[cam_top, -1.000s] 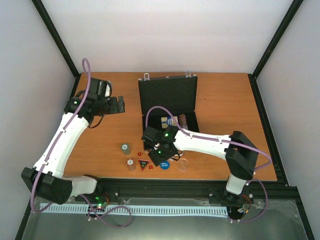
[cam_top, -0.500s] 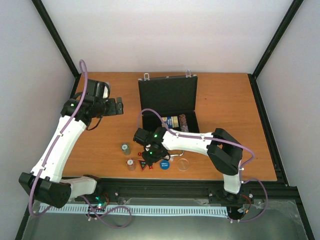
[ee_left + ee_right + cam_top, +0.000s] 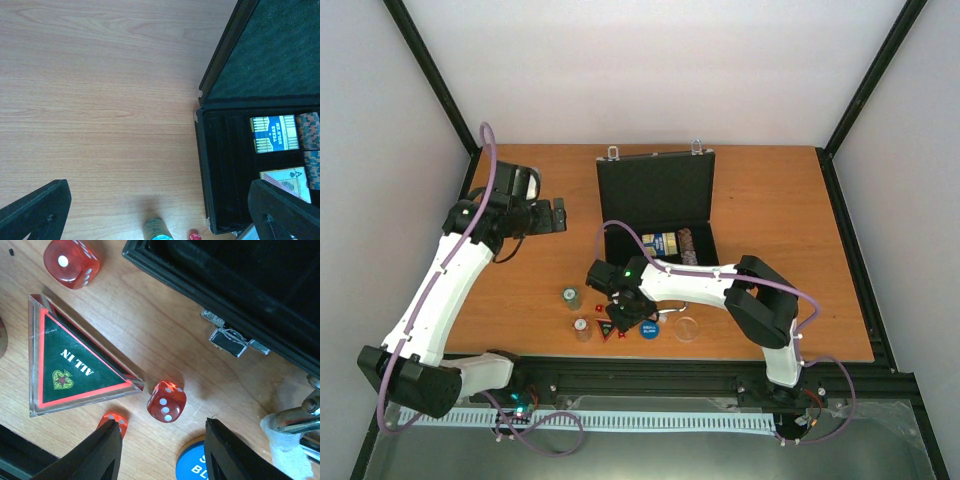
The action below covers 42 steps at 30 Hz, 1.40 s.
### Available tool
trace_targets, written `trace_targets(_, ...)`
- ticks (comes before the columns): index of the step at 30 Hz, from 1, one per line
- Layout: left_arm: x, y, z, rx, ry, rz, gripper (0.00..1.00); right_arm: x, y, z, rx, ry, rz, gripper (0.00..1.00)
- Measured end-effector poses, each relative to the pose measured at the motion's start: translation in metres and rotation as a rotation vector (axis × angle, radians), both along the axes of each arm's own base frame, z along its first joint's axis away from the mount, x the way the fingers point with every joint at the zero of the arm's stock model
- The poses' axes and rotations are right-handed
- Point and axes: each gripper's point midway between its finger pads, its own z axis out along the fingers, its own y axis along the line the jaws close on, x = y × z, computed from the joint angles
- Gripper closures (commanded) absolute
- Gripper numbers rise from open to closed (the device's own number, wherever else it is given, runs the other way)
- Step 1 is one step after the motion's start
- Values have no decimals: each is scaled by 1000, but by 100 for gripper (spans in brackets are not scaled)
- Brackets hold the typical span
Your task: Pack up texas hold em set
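While the left pincer (image 3: pixel 160 217) hangs wide open and empty over bare surface (image 3: pixel 770 200), off to the left of the briefcase (image 3: pixel 656 190), all eyes go to the right pincer (image 3: pixel 162 442). It's down low by the front edge of the case with its fingers parted. A red die (image 3: pixel 166 401) sits right at the tips, in the gap between them, with wood showing on both sides, so that pincer is released and gripping nothing.

A second die (image 3: pixel 116 421) peeks out beside the left-hand finger in the wrist view. A third die (image 3: pixel 71 261) lies farther off, past the clear triangular "ALL IN" marker (image 3: pixel 70 365) lying flat on the wood. Down by the right-hand finger, the blue round button (image 3: pixel 195 466) pokes into view. One silver latch (image 3: pixel 232 337) hangs off the case's front wall close by.

The briefcase stands open in the middle of the surface, lid raised toward the far side. Inside, toward the right, a blue card deck (image 3: pixel 274 133) and a second deck (image 3: pixel 285 182) lie side by side, with rows of chips (image 3: pixel 309 131) against them. Two chip stacks (image 3: pixel 571 297) stand out on the wood left of the dice, and a clear round disc (image 3: pixel 687 329) lies right of the button.
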Motion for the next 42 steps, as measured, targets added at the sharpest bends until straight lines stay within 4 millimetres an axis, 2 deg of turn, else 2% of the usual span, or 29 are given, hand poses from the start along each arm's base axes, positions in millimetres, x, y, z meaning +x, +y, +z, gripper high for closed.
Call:
trace_targets(9, 0, 0, -1, 1, 1, 1, 0, 1, 0, -2, -3, -6, -1, 64)
trace_targets(21, -1, 3, -4, 13, 8, 8, 0, 1, -1, -10, -21, 2, 1, 64)
trace_targets(24, -1, 3, -5, 13, 8, 8, 0, 1, -1, -13, -24, 3, 3, 70)
trace_targets(28, -1, 3, -5, 14, 7, 9, 0, 1, -2, -19, -37, 9, 6, 83)
trace_targets(31, -2, 3, -5, 16, 7, 10, 0, 1, -3, -20, -45, 7, 1, 85)
trace_targets(34, -2, 4, -5, 16, 6, 11, 0, 1, -3, -20, -46, 5, 3, 90)
trace_targets(42, -2, 4, -5, 19, 6, 13, 0, 5, -6, -11, -58, -4, -1, 90)
